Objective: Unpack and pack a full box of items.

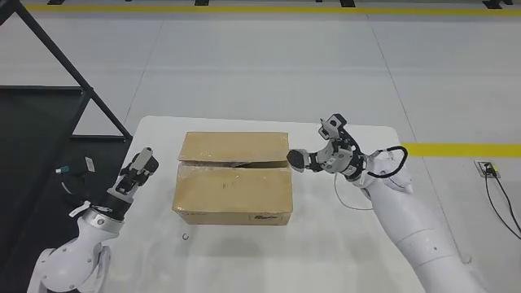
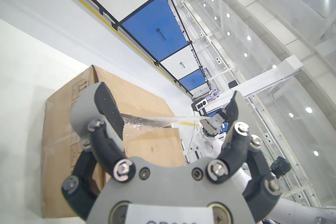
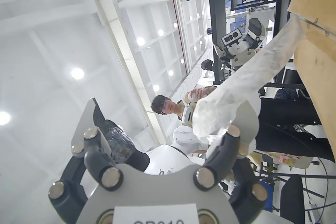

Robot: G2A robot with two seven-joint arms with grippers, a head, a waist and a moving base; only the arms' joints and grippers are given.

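Both grippers are spread. Nothing is pinched by the right gripper (image 3: pixel 162 125), but a crumpled strip of tape (image 3: pixel 249 78) is stuck on one of its fingers (image 3: pixel 228 146) and is stretched from there to the top seam of the box (image 1: pixel 234 181). The box is placed shut at the middle of the table (image 1: pixel 326 244). The left gripper (image 2: pixel 170 93) is held near the box's other end, apart from it. The tape is judged thin, sticky and easily torn, so it is best taken close to the seam. The box is stiff cardboard, probably heavy if full.
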